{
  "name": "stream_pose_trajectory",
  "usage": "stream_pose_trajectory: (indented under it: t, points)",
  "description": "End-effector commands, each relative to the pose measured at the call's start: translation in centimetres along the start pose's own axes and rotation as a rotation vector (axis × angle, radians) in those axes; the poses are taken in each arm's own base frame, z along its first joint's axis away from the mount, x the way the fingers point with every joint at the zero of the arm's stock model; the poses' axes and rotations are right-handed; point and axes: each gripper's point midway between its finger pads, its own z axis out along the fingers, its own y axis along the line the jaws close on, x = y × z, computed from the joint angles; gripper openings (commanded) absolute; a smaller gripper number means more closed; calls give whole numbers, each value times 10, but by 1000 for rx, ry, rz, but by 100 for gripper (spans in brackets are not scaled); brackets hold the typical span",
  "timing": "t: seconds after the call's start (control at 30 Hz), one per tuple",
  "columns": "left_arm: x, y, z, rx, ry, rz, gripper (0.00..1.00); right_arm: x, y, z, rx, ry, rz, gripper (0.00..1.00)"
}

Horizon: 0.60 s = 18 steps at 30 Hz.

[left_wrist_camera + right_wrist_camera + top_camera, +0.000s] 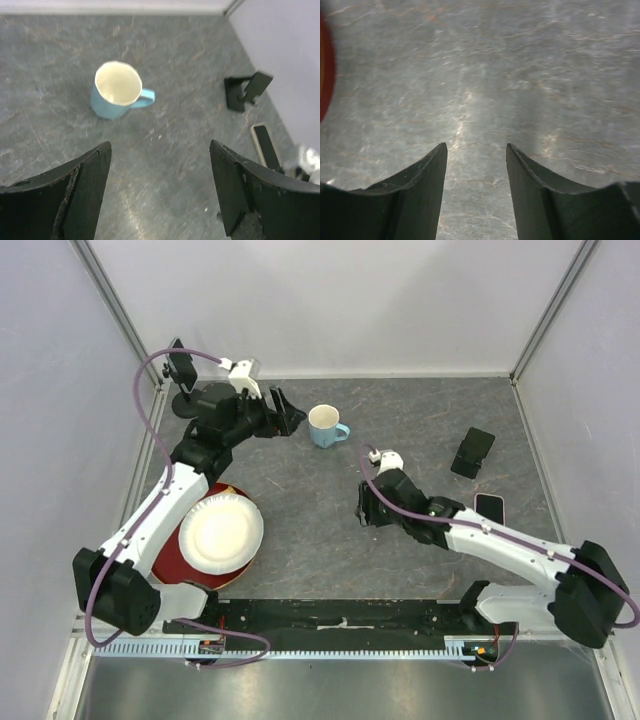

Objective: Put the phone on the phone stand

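Grey worktop: the phone (489, 506) lies at frame right of our open, empty right tool (364, 516), below the stand (472, 452); our open left tool (293, 412) sits farther.

Grey stone-look counter (310, 530), matt and veined, smooth blue ceramic mug (326, 426), matt white paper plate (220, 532), matt black plastic phone stand (472, 452).

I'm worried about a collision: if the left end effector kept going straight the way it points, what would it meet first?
Most likely a wall. The blue mug stands just ahead of the open left end effector, slightly left of its centre line, but well below, so the fingers would pass over it.
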Motion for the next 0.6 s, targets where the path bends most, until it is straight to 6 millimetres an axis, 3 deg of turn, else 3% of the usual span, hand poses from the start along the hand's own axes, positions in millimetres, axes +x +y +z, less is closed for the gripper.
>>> stream_pose_trajectory:
  t: [0.0,0.07,0.1,0.13,0.2,0.23,0.3,0.33,0.4,0.43,0.47,0.57]
  points:
    - [19,-7,-3,67,120,160,84,-32,-44,-7,256,-1,71,61]
    - [23,-3,-4,41,137,212,84,-47,-74,-13,326,-35,170,70]
    - [25,-1,-5,29,136,226,84,-52,-85,-18,346,-65,236,80]
    - [33,2,-6,17,149,233,83,-61,-109,-24,400,-103,317,86]
    - [33,1,-12,17,124,240,83,-68,-139,-35,482,-159,396,98]
    - [47,5,-14,17,144,240,82,-72,-166,-43,552,-191,460,98]
    - [44,1,-21,26,112,237,82,-73,-195,-51,621,-210,528,98]
    - [44,-3,-23,37,108,225,82,-74,-227,-61,685,-231,603,98]
    - [37,-18,-29,92,76,226,82,-74,-250,-59,678,-237,678,98]
    - [40,-24,-31,121,79,208,82,-75,-273,-67,711,-258,707,98]
    - [40,-27,-32,139,76,204,82,-86,-282,-65,693,-298,701,98]
    - [39,-34,-36,162,68,205,82,-89,-303,-56,713,-254,636,98]
